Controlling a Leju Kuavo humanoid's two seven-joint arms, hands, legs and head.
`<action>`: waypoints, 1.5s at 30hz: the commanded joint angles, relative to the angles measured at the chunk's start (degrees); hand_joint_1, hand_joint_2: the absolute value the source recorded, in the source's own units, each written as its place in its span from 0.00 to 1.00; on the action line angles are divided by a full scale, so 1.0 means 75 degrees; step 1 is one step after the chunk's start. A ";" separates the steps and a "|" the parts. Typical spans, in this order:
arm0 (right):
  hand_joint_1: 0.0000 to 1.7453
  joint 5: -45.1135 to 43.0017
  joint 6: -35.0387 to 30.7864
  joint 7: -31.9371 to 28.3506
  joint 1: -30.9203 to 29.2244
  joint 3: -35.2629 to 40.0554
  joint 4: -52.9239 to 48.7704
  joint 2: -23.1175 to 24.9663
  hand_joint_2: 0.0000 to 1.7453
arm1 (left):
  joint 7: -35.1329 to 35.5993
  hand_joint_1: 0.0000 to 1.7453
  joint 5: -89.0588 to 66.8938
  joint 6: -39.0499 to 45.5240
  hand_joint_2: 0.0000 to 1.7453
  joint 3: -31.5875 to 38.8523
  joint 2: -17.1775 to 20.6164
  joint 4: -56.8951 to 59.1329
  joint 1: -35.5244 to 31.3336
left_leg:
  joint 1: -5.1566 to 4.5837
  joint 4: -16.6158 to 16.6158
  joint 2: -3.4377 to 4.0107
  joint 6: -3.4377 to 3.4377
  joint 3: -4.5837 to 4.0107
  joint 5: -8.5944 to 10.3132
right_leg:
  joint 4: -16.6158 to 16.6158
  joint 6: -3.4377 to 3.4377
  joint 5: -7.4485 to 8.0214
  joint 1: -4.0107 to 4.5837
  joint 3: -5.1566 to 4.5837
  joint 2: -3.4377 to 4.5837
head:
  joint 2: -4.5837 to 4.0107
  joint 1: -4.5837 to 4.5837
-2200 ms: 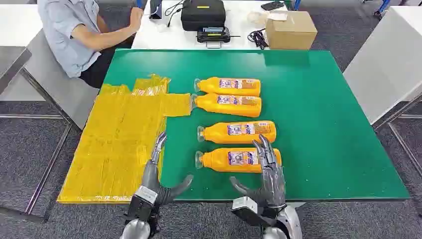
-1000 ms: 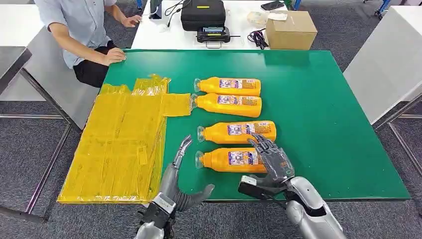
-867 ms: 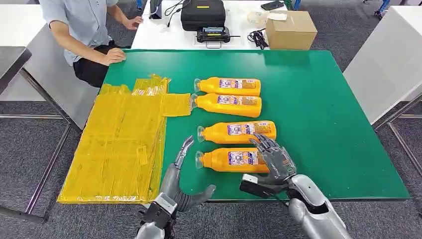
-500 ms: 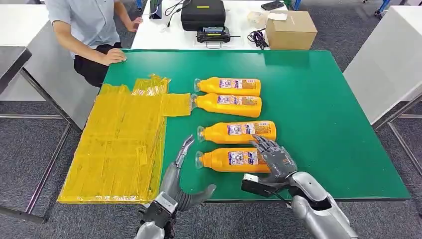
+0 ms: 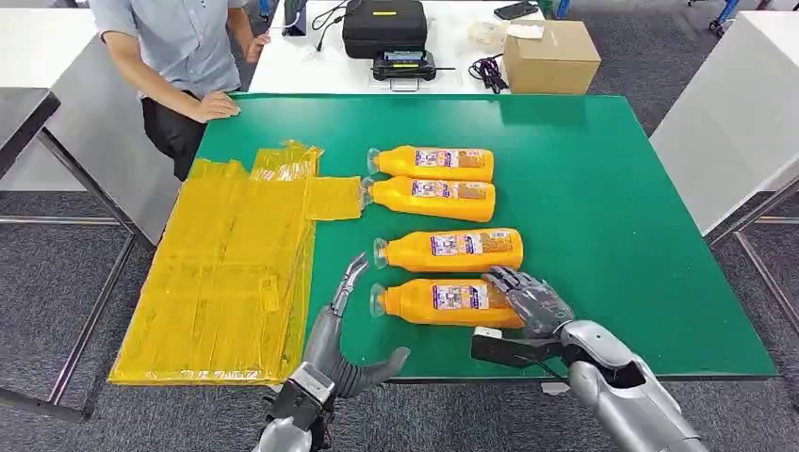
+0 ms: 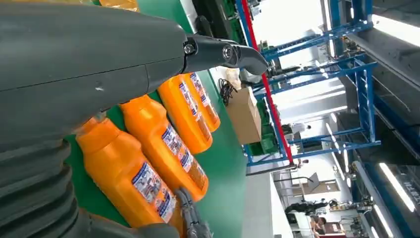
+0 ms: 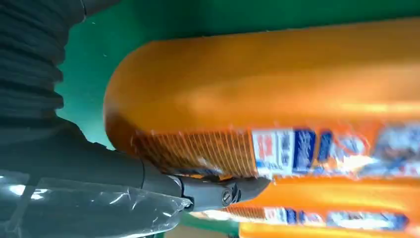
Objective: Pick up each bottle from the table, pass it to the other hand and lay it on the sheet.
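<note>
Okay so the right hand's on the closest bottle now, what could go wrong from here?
The right hand sits at the base end of the nearest bottle, far from its middle, so the bottle may tip cap-down or slip when lifted. The second bottle lies close alongside, so the fingers could nudge it. The left hand waits open near the cap end and could be bumped.

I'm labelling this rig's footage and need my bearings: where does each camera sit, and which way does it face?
Head view: high on the body, looking down at the green table; both arms and hands show.
Left wrist view: behind the left hand, looking along the row of bottles.
Right wrist view: behind the right hand, tight on the nearest bottle.
All three views share that bottle.
</note>
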 commanded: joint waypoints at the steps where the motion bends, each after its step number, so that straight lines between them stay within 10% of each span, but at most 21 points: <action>1: 0.00 -0.0277 0.0335 0.0097 -0.0716 0.0734 0.0691 -0.0317 1.00 | -0.0037 0.00 0.0080 -0.0006 1.00 -0.0307 0.0231 0.0567 -0.0354 | 0.0000 -0.0004 0.0008 -0.0006 0.0006 0.0002 | -0.0003 -0.0004 0.0006 0.0000 0.0003 0.0005 | 0.0000 0.0000; 5: 0.04 -0.0450 0.0309 0.0082 -0.0712 0.0786 0.0796 -0.0264 1.00 | -0.0071 0.00 0.0137 -0.0023 1.00 -0.0363 0.0221 0.0614 -0.0389 | 0.0003 -0.0005 0.0017 -0.0012 0.0020 0.0000 | -0.0004 -0.0010 0.0008 0.0004 0.0014 0.0012 | 0.0000 0.0003; 6: 0.83 -0.0450 0.0310 0.0082 -0.0700 0.0793 0.0804 -0.0261 1.00 | -0.0072 0.00 0.0138 -0.0024 1.00 -0.0366 0.0217 0.0615 -0.0389 | 0.0001 -0.0006 0.0013 -0.0010 0.0016 0.0002 | -0.0007 -0.0007 0.0009 0.0002 0.0012 0.0009 | 0.0000 0.0000; 7: 0.89 -0.0483 0.0289 0.0058 -0.0701 0.0796 0.0848 -0.0243 1.00 | -0.0087 0.00 0.0155 -0.0024 1.00 -0.0382 0.0217 0.0628 -0.0399 | 0.0002 -0.0004 0.0008 -0.0007 0.0009 0.0002 | -0.0006 -0.0003 0.0009 0.0003 0.0007 0.0006 | 0.0000 0.0000; 8: 0.79 -0.0504 0.0234 0.0020 -0.0700 0.0805 0.0880 -0.0214 1.00 | -0.0099 0.00 0.0178 -0.0028 1.00 -0.0397 0.0218 0.0634 -0.0409 | 0.0004 -0.0005 0.0016 -0.0013 0.0019 0.0001 | -0.0006 -0.0010 0.0010 0.0005 0.0014 0.0011 | 0.0000 0.0000; 9: 0.03 -0.0488 0.0133 -0.0018 -0.0682 0.0823 0.0890 -0.0169 1.00 | -0.0108 0.00 0.0195 -0.0026 1.00 -0.0405 0.0225 0.0626 -0.0417 | 0.0001 -0.0005 0.0009 -0.0008 0.0014 0.0002 | -0.0006 -0.0004 0.0008 0.0002 0.0010 0.0006 | 0.0000 0.0000; 11: 0.00 -0.0427 -0.0157 -0.0060 -0.0565 0.0764 0.0903 0.0072 1.00 | -0.0123 0.00 0.0216 0.0000 1.00 -0.0417 0.0239 0.0601 -0.0410 | 0.0004 -0.0006 0.0016 -0.0013 0.0020 0.0002 | -0.0007 -0.0011 0.0010 0.0006 0.0015 0.0011 | 0.0000 0.0000; 12: 0.01 -0.0412 -0.0176 -0.0045 -0.0555 0.0780 0.0897 0.0100 1.00 | -0.0123 0.00 0.0216 0.0000 1.00 -0.0418 0.0242 0.0597 -0.0408 | 0.0005 -0.0007 0.0015 -0.0010 0.0016 0.0002 | -0.0009 -0.0006 0.0010 0.0006 0.0011 0.0011 | 0.0000 0.0000; 13: 1.00 -0.0497 -0.0160 -0.0076 -0.0538 0.0773 0.0888 0.0134 1.00 | -0.0123 0.00 0.0227 -0.0028 1.00 -0.0447 0.0254 0.0598 -0.0420 | 0.0005 -0.0005 0.0010 -0.0007 0.0011 0.0002 | -0.0008 -0.0003 0.0010 0.0005 0.0009 0.0007 | 0.0000 0.0003; 45: 1.00 -0.1817 -0.1061 -0.1252 0.0332 -0.1036 0.0117 0.1465 1.00 | -0.0845 0.00 0.1719 0.0481 1.00 0.0282 0.0031 0.0114 -0.0259 | 0.0005 -0.0001 0.0017 -0.0009 0.0015 0.0000 | 0.0000 -0.0008 0.0006 0.0007 0.0009 0.0012 | 0.0000 0.0003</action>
